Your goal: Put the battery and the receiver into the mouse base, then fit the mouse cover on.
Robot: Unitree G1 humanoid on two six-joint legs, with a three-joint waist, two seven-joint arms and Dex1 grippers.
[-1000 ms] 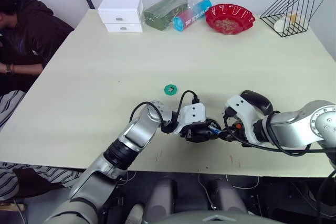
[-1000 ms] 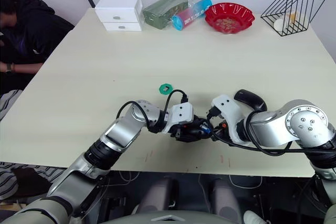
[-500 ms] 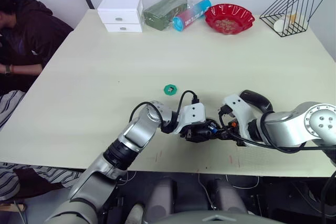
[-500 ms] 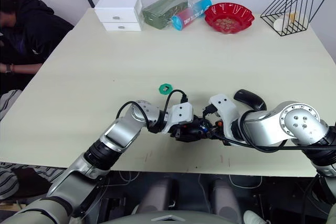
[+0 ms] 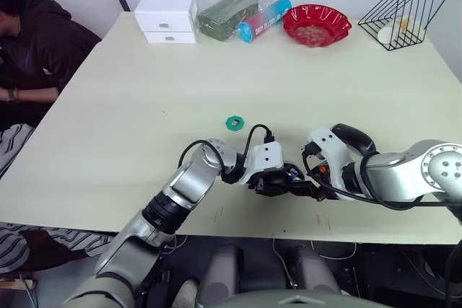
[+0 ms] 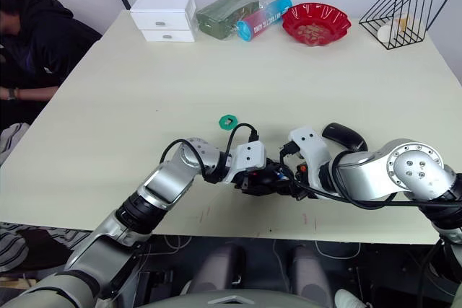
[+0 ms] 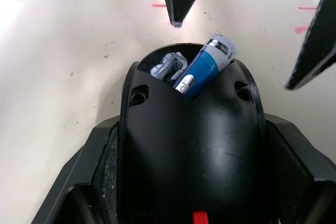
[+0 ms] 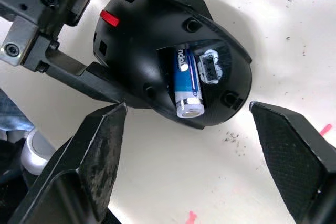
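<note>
The mouse base (image 7: 191, 150) sits near the front edge of the counter (image 5: 144, 106), clamped from both flanks by the left gripper (image 5: 273, 180), which looks meant to pin it steady while the other arm works at its open end. In the base's rear bay the battery (image 7: 206, 68) lies slanted, its far end riding up over the rim, so I judge it not yet seated; just beside it a small grey-rimmed slot, probably the receiver's, is still empty. The right gripper (image 8: 194, 171) hovers right at that open end, fingers spread wide with nothing between them, one tip close to the battery's raised end. The mouse cover (image 5: 351, 135) rests on the counter just behind the right arm, apart from the base
</note>
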